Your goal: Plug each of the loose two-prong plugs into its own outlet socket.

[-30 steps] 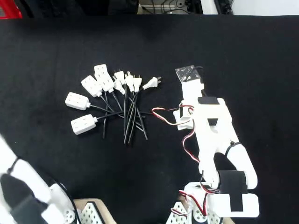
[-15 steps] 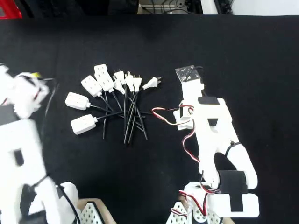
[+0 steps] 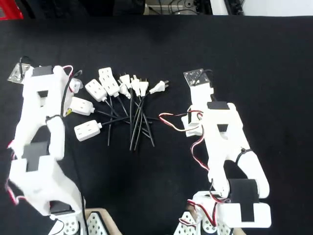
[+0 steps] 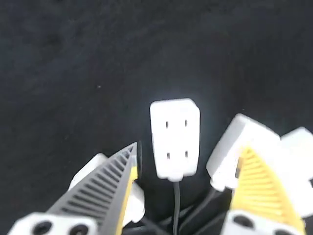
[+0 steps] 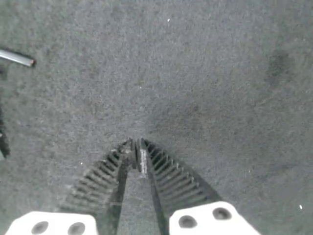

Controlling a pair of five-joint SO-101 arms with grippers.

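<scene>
Several white outlet sockets [image 3: 80,105] fan out left of centre on the black cloth. Their black cables [image 3: 137,122] run into a bundle. Several white two-prong plugs [image 3: 143,87] lie loose at the bundle's far end. My left arm [image 3: 41,98] stands at the left edge of the sockets. Its gripper [image 4: 187,148] is open above one socket [image 4: 174,139], with a finger [image 4: 105,188] on either side and nothing held. My right arm [image 3: 217,129] stands right of the plugs. Its gripper [image 5: 137,144] is shut and empty over bare cloth.
More sockets [image 4: 234,149] lie close beside the one under my left gripper. A cut cable end [image 5: 17,58] lies near my right gripper. Red and white servo wires [image 3: 176,122] loop off the right arm. Bare black cloth [image 3: 264,68] stretches to the right and far side.
My left arm has swung up from the near left corner to the sockets. The right arm, the plugs and the sockets have not moved.
</scene>
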